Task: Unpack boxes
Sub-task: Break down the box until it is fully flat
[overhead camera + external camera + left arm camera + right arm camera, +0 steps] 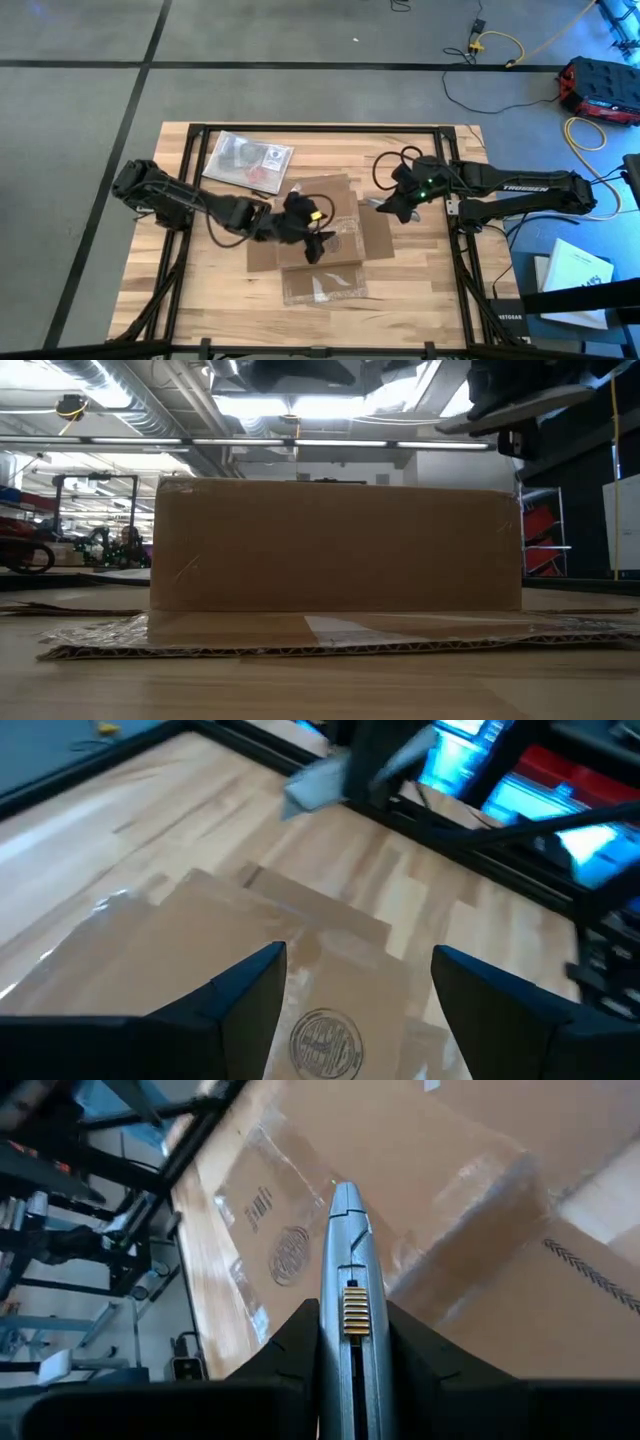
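The shallow brown cardboard box [335, 225] lies upside down in the middle of the table, flaps spread flat around it [300, 632]. Clear tape strips shine on the flaps. My left gripper [312, 240] hovers open over the box's left part. In its wrist view the fingers [250, 990] stand apart above the box's upturned bottom with a round stamp [325, 1042], touching nothing. My right gripper [383, 207] is above the box's right flap, shut on a grey utility knife [345, 1250]. The knife also shows, blurred, in the left wrist view [315, 782]. My right gripper pinches the knife's handle [335, 1355] between its two fingers, just behind the yellow slider. The knife lies along the fingers, its tapered front end [345, 1200] pointing out ahead and slanting down toward the box. It is lifted clear of the cardboard.
A clear plastic bag [248, 160] with a small red thing lies at the table's far left. A black frame rail [320, 127] runs around the tabletop. Bare wood [430, 290] shows at the near right and along the left side.
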Tool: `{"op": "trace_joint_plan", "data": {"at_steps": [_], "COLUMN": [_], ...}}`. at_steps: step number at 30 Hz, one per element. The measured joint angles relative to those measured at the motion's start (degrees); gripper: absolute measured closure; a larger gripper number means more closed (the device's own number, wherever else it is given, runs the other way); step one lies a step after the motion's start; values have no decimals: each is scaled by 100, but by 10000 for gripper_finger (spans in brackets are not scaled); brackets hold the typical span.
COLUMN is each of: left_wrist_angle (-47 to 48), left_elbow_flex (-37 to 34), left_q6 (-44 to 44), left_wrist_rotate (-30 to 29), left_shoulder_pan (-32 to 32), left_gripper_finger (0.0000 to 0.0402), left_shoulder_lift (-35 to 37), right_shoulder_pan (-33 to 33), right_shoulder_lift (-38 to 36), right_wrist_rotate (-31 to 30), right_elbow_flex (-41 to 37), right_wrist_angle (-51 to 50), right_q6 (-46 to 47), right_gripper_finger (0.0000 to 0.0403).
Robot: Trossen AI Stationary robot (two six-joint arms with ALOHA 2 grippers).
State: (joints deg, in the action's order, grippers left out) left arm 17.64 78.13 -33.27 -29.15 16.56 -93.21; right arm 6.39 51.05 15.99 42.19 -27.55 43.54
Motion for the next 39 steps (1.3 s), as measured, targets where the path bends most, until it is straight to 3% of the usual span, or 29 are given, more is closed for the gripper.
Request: {"op": "trace_joint_plan", "data": {"at_steps": [9, 11, 16, 18, 26, 29, 33, 39], "left_wrist_angle": [69, 286, 243, 369, 231, 122, -95, -320], "left_elbow_flex": [2, 2, 17, 15, 9, 7, 7, 5], "left_q6": [1656, 2012, 2193, 2400, 4022, 3943, 3779, 3761], "left_wrist_rotate": [353, 857, 2758, 3131, 3177, 3177, 3087, 2652], "left_shoulder_pan": [-567, -706, -1278, -1443, -1502, -1437, -1355, -1123], "left_gripper_finger": [163, 163, 163, 163, 163, 163, 163, 163], "left_shoulder_lift": [0, 0, -109, -271, -758, -881, -972, -1199], "right_shoulder_pan": [0, 0, -4, -7, -492, -890, -1418, -1542], "right_shoulder_lift": [3, 9, 113, 180, -48, -393, -703, -600], "right_wrist_rotate": [-358, -480, -630, -702, -1007, -1198, -1903, -2151], "right_elbow_flex": [0, 0, 0, 0, -722, -1157, -1320, -1318], "right_wrist_angle": [198, 184, -53, -167, 82, 660, 908, 957], "right_q6": [562, 735, 1215, 1350, 1676, 2069, 2399, 2425], "right_gripper_finger": [345, 345, 345, 345, 345, 345, 345, 345]}}
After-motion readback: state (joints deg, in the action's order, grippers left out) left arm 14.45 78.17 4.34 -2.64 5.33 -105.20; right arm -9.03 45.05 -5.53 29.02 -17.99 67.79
